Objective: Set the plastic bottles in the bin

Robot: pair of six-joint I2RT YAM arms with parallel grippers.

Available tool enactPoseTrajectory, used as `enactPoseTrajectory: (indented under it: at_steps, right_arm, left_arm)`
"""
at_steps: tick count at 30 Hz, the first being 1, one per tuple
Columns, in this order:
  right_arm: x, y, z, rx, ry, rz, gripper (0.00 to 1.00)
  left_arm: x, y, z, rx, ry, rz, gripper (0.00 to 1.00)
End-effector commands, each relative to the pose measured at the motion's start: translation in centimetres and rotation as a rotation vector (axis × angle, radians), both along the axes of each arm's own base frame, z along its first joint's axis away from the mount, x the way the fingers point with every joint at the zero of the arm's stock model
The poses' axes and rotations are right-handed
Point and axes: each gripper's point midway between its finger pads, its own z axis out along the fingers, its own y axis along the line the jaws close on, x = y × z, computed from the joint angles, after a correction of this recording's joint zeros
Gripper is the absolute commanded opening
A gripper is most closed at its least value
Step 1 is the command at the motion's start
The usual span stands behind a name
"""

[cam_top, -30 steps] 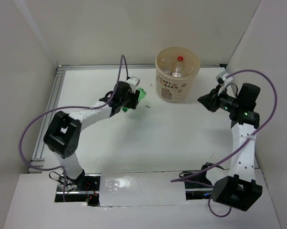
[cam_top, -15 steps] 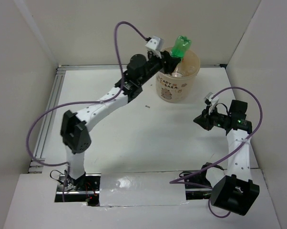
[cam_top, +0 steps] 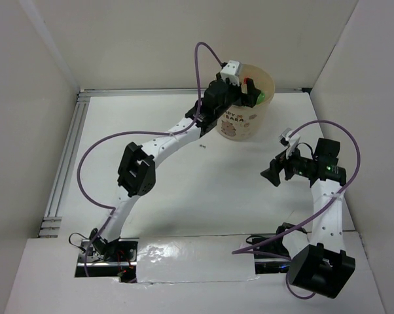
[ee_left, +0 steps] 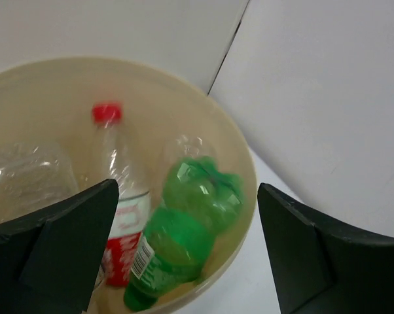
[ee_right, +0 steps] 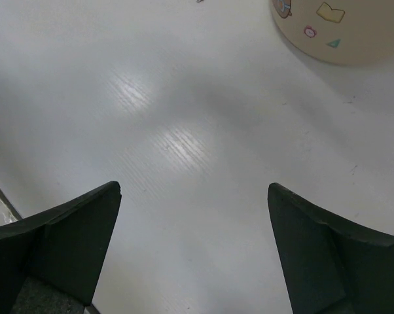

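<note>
**binwatcher:** Four bottles in the bin point(ee_left: 239, 154), as far as I can count from the left wrist view. A green bottle point(ee_left: 190, 229) lies with its neck end toward the bottom edge of the frame. A red-capped bottle point(ee_left: 118, 209) with a red label touches it on the left. Then there's a crumpled clear bottle point(ee_left: 27, 176) at the far left, and a second clear bottle point(ee_left: 187, 147) peeking out behind the green one, up against the tub's wall.

**yam_fan:** Are the left jaws hanging on to anything?

**binwatcher:** Nope. The left jaws are spread wide, with one dark finger point(ee_left: 59, 248) at lower left of that frame and the other at lower right. Nothing's between them, and they hang right over the bin's mouth. In the top view the left arm point(cam_top: 158, 140) is stretched all the way out to the bin at upper middle of the frame, and a bit of green shows just inside the rim.

**yam_fan:** And the right side?

**binwatcher:** Same deal, the right jaws are wide open and empty. They're looking down at bare white counter point(ee_right: 184, 131), with just the bin's printed side cutting into the upper right corner of the right wrist view. From the top camera the right arm point(cam_top: 328, 190) sits at middle right, well apart from the bin, with its jaws aimed toward the left of the frame.
</note>
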Motion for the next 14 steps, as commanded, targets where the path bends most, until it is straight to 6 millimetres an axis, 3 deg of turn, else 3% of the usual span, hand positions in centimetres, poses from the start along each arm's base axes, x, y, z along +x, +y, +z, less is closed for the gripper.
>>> enactPoseTrajectory:
  at_steps: [1, 2, 3, 6, 7, 8, 9, 10, 11, 13, 14]
  right_arm:
    - [0.6, -0.4, 0.0, 0.009, 0.0, -0.056, 1.0]
    - [0.9, -0.9, 0.0, 0.004, 0.007, -0.09, 1.0]
    - [1.5, -1.2, 0.4, 0.001, -0.013, -0.111, 1.0]
    - [3.1, -3.0, 0.6, 0.008, -0.002, -0.261, 1.0]
    - [3.4, -3.4, 0.7, 0.035, 0.021, -0.325, 1.0]
    - [3.7, -4.0, 0.8, 0.029, 0.02, -0.366, 1.0]
    - [4.4, -5.3, 0.9, -0.002, 0.004, -0.436, 1.0]
    - [4.6, -5.8, 0.7, 0.003, 0.018, -0.476, 1.0]
    - [4.5, -6.0, 0.3, -0.005, 0.028, -0.489, 1.0]
    - [5.0, -6.8, 0.2, -0.002, 0.021, -0.545, 1.0]
    - [5.0, -7.0, -0.2, -0.007, 0.021, -0.553, 1.0]
  left_arm:
    - [-2.0, 1.8, 6.0, -0.095, -0.074, -0.011, 1.0]
    - [-3.1, 2.6, 8.7, -0.113, -0.11, -0.022, 1.0]
    - [-3.9, 2.8, 10.0, -0.12, -0.123, -0.045, 1.0]
    - [-6.1, 4.1, 11.0, -0.033, -0.131, -0.081, 1.0]
    - [-8.1, 5.8, 14.0, -0.04, -0.165, -0.087, 1.0]
    - [-8.6, 6.5, 10.4, 0.043, -0.104, -0.089, 1.0]
    - [-9.8, 7.3, 9.7, 0.067, -0.097, -0.103, 1.0]
    - [-12.1, 9.9, 12.3, 0.046, -0.139, -0.099, 1.0]
    - [-13.2, 10.6, 6.5, 0.118, -0.05, -0.117, 1.0]
    - [-14.6, 13.8, 4.0, 0.116, -0.01, -0.081, 1.0]
    - [-16.7, 16.4, 0.7, 0.122, 0.056, -0.061, 1.0]
